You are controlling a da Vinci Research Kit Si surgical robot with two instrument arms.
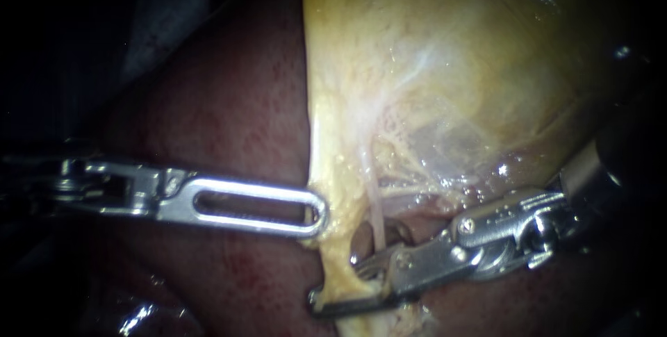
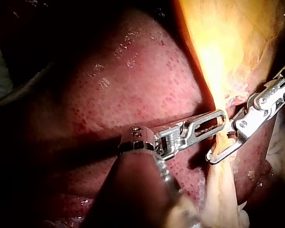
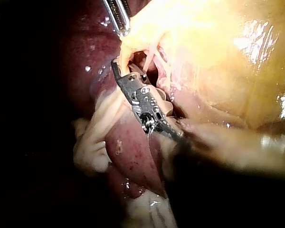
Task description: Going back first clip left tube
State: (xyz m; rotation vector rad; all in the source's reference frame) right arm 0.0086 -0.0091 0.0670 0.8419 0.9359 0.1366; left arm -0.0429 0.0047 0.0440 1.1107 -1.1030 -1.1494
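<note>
While my left instrument (image 1: 321, 213) rests closed against gallbladder (image 1: 451, 66) edge, I see right instrument (image 1: 335, 273), jaws wide, at thin tube (image 1: 376, 212).

A surgical bench setting, shown by glistening dark red liver (image 1: 236, 101) and pale yellow gallbladder (image 1: 451, 52) under close light.

Left instrument (image 1: 316, 213) polished metal; gallbladder (image 1: 451, 66) wet, glossy.
</note>
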